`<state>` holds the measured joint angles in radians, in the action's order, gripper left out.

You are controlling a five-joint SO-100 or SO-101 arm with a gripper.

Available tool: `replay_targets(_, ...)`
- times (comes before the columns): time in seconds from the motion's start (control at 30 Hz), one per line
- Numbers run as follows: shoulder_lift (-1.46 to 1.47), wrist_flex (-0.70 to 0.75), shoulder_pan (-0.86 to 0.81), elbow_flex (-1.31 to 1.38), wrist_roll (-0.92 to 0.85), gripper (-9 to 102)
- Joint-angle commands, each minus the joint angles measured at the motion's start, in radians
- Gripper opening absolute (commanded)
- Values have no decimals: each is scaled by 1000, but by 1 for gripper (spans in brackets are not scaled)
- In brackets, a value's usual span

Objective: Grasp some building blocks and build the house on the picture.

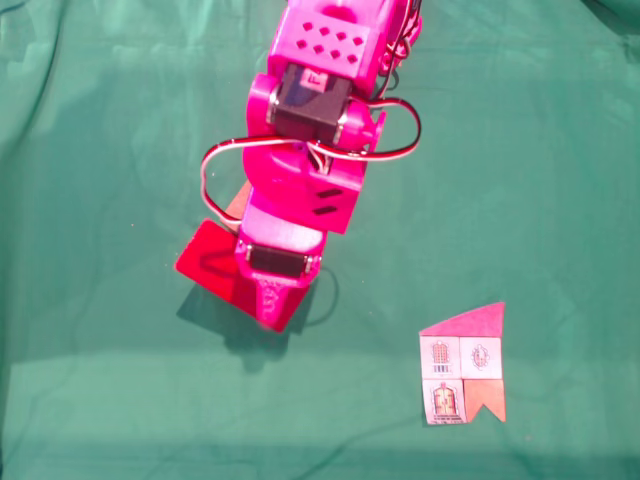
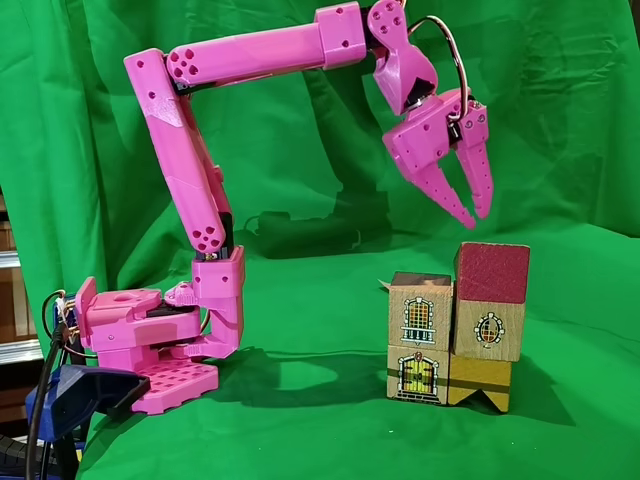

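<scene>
Item 1, nearest: the house, standing on the green cloth. It had two columns of building blocks, touching side by side. The left column was a door block with a window block on it. The right column was a notched block, then a round-window block, capped by a dark red roof block.

Item 2: the gripper, directly above the house's roof block and clear of it. Its jaws were spread and empty, tips pointing down.

Item 3: the picture, flat on the cloth. In the top-down fixed view it lay to the lower right of the house's red top, well apart.

Item 4: the arm's base, left of the house in the side fixed view, well apart.

Item 5, farthest: the green backdrop behind the house.

Status: the walls appeared to match the picture, with door, two windows and notched piece in place. The picture's roof spanned both columns, while the house's roof covered the right column alone. The build seemed nearly finished, with perhaps roof work outstanding. I spotted no loose block beside the house.
</scene>
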<state>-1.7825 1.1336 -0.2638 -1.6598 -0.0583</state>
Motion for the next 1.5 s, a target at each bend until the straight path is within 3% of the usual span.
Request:
replay_targets(0.0, -37, 6, 5, 23, 5, 28)
replay_targets(0.33, -38, 238, 5, 46, 11, 34)
replay_targets(0.97, 25, 236, -9, 72, 362, 34)
replay_targets(1.47, 259, 238, -48, 209, 362, 34)
